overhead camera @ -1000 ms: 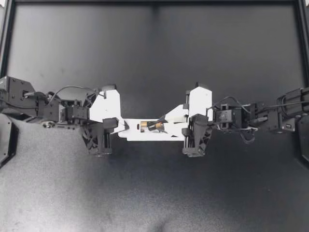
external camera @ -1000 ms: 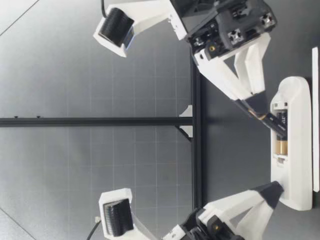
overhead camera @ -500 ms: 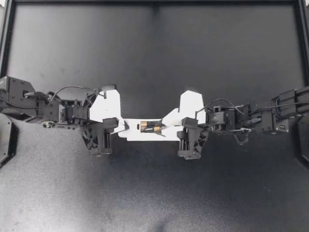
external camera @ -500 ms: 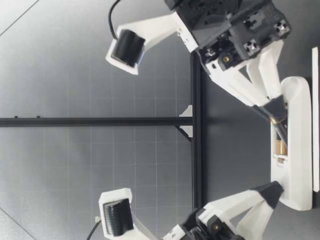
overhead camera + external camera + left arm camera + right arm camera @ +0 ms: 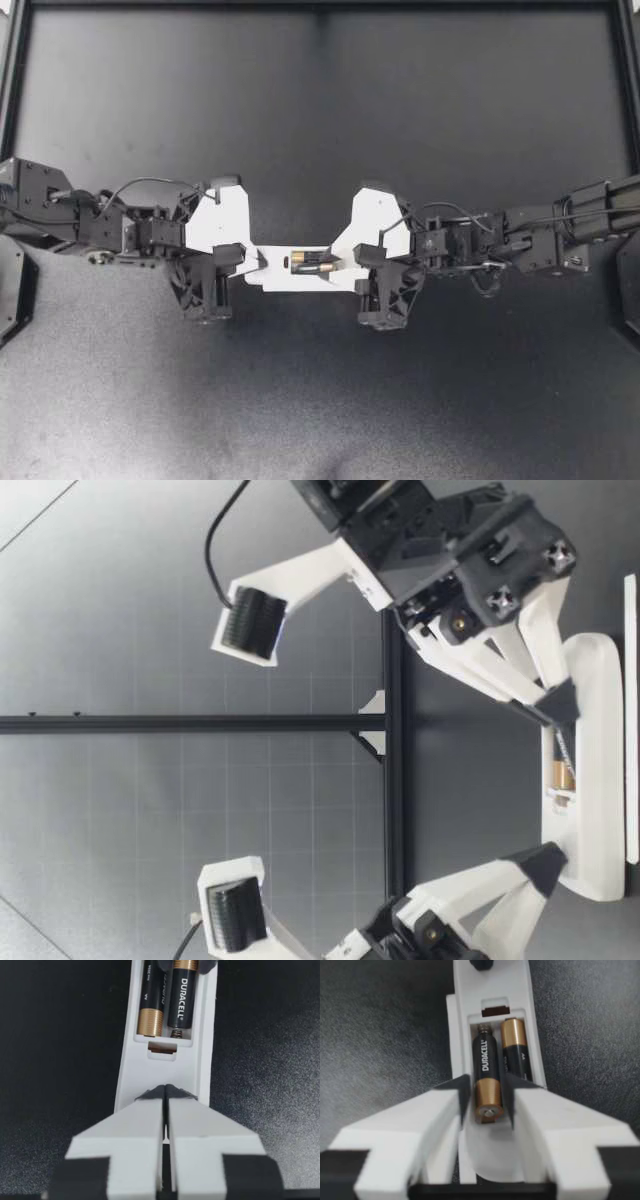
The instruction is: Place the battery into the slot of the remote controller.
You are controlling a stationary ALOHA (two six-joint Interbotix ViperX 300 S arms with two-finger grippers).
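my left gripper [image 5: 256, 262], fingers pressed together, bears down on the end of the remote controller [image 5: 275, 278], pinning it so it can't slide, i'd say. in the slot, a second battery [image 5: 516, 1055] sits seated. beside it, the battery [image 5: 486, 1085] meets the spring, let go by my right gripper [image 5: 345, 262], now lying in the slot.

1. We find the remote controller [image 5: 275, 278] to be smooth white plastic, faintly glossy.
2. The battery [image 5: 486, 1082] carries a glossy black-and-copper wrap.
3. Our left gripper [image 5: 258, 262] and right gripper [image 5: 345, 262] have matt white plastic fingers [image 5: 420, 1120].
4. The table [image 5: 320, 400] is matt black and finely grained.
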